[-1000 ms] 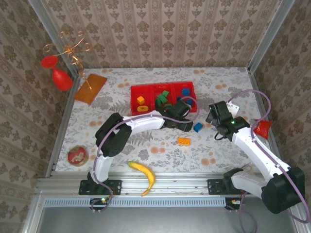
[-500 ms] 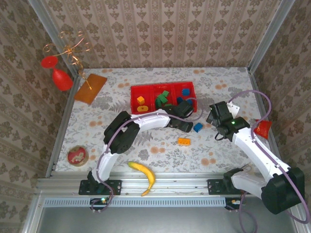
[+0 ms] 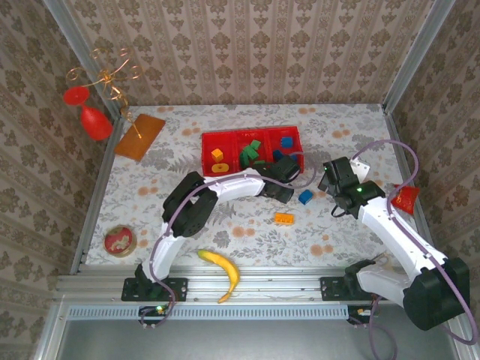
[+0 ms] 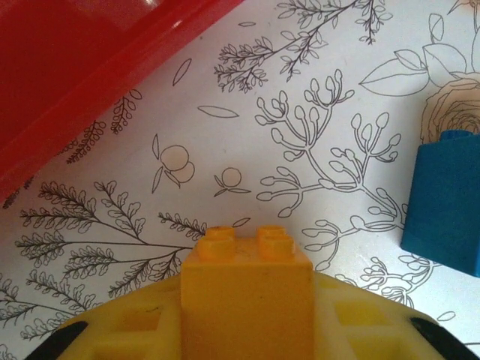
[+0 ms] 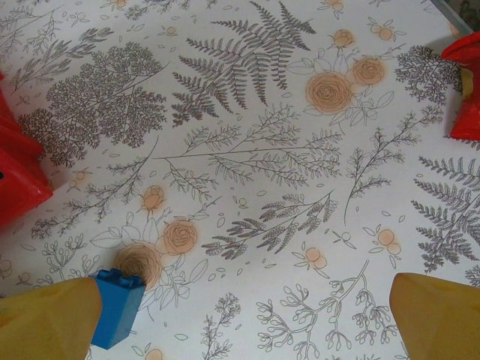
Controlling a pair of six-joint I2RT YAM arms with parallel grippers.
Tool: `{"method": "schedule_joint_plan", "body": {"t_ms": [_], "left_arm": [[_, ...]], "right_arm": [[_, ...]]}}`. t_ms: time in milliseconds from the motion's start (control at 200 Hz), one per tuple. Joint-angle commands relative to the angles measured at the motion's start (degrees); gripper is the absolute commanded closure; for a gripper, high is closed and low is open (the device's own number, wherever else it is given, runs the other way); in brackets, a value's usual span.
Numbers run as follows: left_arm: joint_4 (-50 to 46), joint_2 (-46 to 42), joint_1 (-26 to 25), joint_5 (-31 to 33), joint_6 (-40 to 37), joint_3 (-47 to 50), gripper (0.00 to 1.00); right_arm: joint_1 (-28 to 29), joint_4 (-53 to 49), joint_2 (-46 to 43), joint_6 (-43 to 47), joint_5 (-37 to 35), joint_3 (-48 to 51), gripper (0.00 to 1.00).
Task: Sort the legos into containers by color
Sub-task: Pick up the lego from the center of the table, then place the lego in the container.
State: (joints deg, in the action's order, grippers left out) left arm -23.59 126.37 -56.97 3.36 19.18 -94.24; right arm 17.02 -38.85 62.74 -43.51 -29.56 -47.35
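Narrowed since before, left hand [image 3: 283, 187] grips a small orange plastic brick [image 4: 246, 289]; right hand [image 5: 240, 322] gapes wide. Nearly sorted: red three-compartment tray [image 3: 206, 154] holds most; blue brick [image 3: 305, 197] at left hand's four o'clock and loose orange brick [image 3: 284, 218] at six remain.

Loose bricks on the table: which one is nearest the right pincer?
The blue brick, right beside one finger of the open right pincer; the long orange brick lies farther off, toward the arms' bases.

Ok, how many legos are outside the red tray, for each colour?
Orange studded plastic bricks: 2, the loose orange brick and the held orange brick in the left hand
Blue studded plastic brick: 1
Green: 0
Total: 3
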Motion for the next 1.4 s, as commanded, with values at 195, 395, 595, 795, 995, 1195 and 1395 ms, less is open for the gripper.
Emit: {"method": "schedule_joint_plan", "body": {"t_ms": [195,395,595,795,995,1195,1395], "left_arm": [[3.5,-14.4,-0.1,7.4,-1.3,13.3,0.75],[6.2,-26.1,0.8,11.2,0.6,23.5,0.75],[6.4,-34.1,3.9,14.2,2.2,30.2,0.75],[6.1,-37.4,11.3,13.8,2.7,33.2,0.75],[6.8,-37.0,17.4,11.4,1.7,32.3,0.75],[8.4,-32.4,21.1,10.3,0.3,29.2,0.75],[8.6,-26.1,23.5,8.5,-1.9,22.6,0.74]], "right_arm": [[-0.3,0.8,-0.8,-1.5,-0.3,0.9,0.00],[-0.3,1.7,-1.1,-2.0,0.4,1.2,0.00],[-0.3,2.4,-0.6,-2.2,1.3,1.2,0.00],[-0.3,2.8,-0.2,-2.0,2.4,0.9,0.00],[-0.3,3.3,-0.2,-1.7,3.3,1.1,0.00],[-0.3,3.5,-0.2,-1.6,3.8,1.1,0.00],[-0.3,3.3,-0.5,-1.5,4.1,1.0,0.00]]}}
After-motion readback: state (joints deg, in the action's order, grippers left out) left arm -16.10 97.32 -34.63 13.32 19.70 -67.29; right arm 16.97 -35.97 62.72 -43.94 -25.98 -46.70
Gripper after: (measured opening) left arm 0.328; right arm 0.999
